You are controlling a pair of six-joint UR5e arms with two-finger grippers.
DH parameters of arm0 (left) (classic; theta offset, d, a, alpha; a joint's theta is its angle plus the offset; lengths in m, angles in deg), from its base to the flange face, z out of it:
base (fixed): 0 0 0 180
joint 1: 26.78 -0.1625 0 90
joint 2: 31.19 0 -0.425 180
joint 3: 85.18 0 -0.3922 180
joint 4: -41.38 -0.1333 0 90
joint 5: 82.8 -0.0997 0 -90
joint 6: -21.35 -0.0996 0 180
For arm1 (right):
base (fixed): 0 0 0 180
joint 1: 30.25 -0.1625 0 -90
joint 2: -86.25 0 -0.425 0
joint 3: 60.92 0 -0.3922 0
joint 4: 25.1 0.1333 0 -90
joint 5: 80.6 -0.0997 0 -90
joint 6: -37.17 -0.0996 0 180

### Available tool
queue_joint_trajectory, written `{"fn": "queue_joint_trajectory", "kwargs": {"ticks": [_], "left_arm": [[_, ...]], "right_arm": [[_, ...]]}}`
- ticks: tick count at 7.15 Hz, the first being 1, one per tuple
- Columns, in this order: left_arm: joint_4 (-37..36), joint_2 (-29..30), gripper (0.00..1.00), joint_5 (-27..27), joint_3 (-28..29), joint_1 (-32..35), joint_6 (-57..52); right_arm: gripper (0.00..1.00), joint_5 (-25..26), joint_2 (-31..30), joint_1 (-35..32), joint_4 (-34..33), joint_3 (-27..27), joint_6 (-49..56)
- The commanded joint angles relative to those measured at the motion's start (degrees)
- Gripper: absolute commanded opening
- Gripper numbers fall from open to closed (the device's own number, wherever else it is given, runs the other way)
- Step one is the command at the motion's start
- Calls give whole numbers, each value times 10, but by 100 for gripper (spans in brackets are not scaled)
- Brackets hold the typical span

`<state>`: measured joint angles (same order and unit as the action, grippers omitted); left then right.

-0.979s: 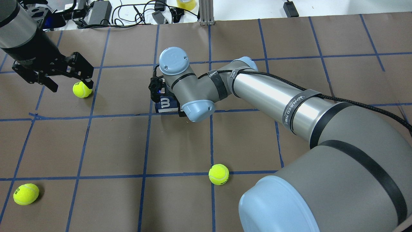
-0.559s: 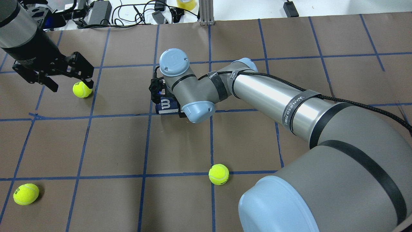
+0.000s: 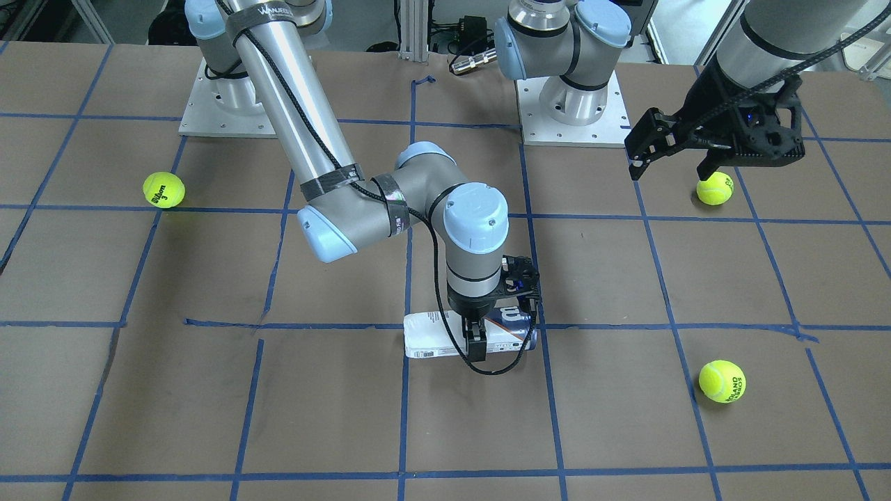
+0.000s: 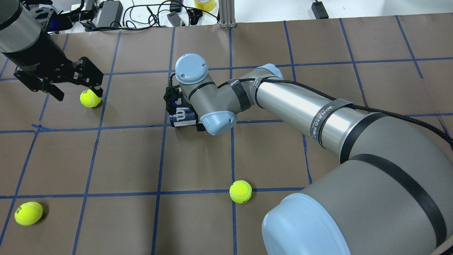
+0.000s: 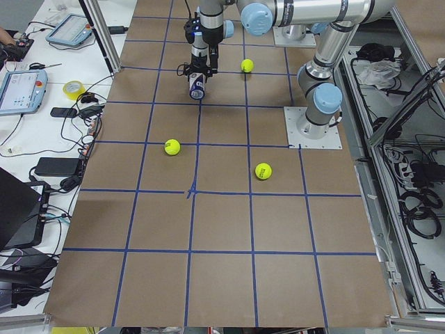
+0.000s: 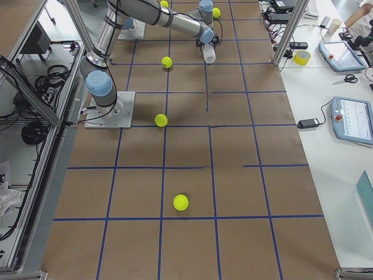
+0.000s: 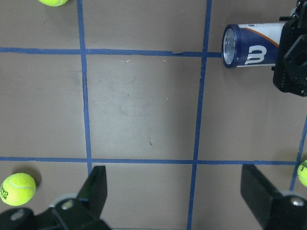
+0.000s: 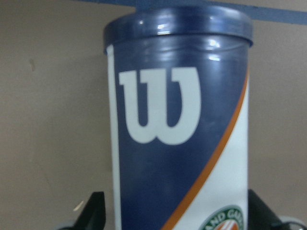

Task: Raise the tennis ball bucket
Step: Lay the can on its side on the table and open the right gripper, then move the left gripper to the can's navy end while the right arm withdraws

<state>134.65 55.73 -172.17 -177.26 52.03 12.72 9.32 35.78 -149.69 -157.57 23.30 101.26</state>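
One can (image 3: 431,337), likely light, slick and crushable, lies level, on or just off the tabletop (image 3: 209,417); open right claw (image 3: 479,335) straddles its middle, left claw (image 3: 669,169) agape.

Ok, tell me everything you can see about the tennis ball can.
The can is a slim glossy tube lying on its side, level, near the middle of the table. One half is navy with a white W, a dark blue rim and an orange stripe; the other half is white with small print. The right pincer, pointing straight down, is open around its middle. Whether the can rests on the table or is just off it, I cannot tell.
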Motion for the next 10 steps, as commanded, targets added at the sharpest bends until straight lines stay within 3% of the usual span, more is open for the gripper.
{"fn": "queue_joint_trajectory", "kwargs": {"ticks": [1, 3, 4, 7, 10], "left_arm": [[2, -1, 100, -2, 1, -2, -1], [1, -1, 100, -1, 0, -2, -1], [2, -1, 100, -1, -1, -1, 0], [2, 0, 100, 1, -2, 0, -1], [-41, 25, 100, 88, -58, -1, 2]], "right_arm": [[100, -2, -6, 1, 4, -5, 0], [100, -11, -27, 1, 8, -8, -1], [100, -19, -60, 9, 46, -7, 0], [100, -93, -142, 124, 125, 1, 0], [100, -96, -237, 216, 250, 5, -26]]}}
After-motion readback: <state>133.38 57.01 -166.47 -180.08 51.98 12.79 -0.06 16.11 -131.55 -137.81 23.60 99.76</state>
